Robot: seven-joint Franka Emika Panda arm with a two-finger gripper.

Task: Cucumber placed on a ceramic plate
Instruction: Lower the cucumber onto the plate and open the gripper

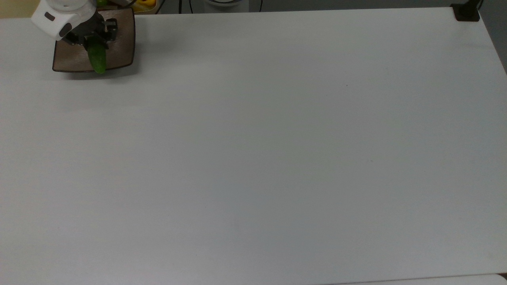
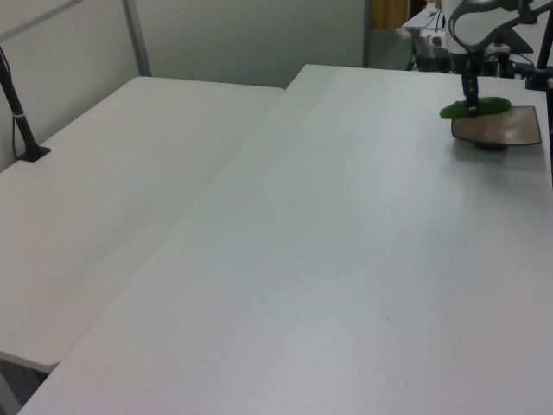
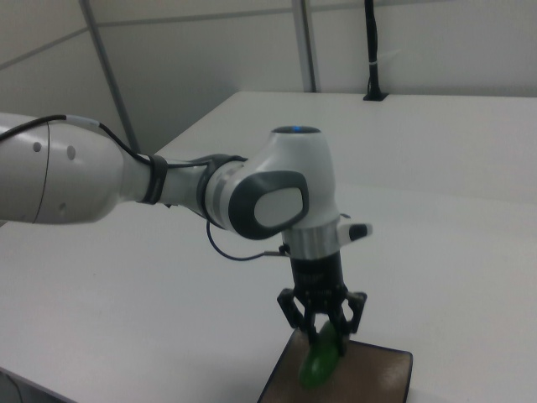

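The dark green cucumber (image 1: 98, 60) is held roughly level in my gripper (image 1: 95, 44), which is shut around its middle. It is over the square brown ceramic plate (image 1: 121, 49) at the table's far left corner in the top view, with one end reaching past the plate's near edge. In the left view the cucumber (image 2: 473, 109) lies level just above the plate (image 2: 505, 128), under the gripper (image 2: 472, 101). In the right view the gripper (image 3: 325, 334) points straight down, and the cucumber (image 3: 321, 362) is over the plate (image 3: 373, 374). Whether it touches the plate I cannot tell.
A black clamp mount (image 1: 466, 13) sits at the table's far right corner in the top view. Yellow items (image 1: 143, 4) lie just beyond the plate. A second white table (image 2: 104, 181) with a black post (image 2: 22, 130) adjoins on the left view's left.
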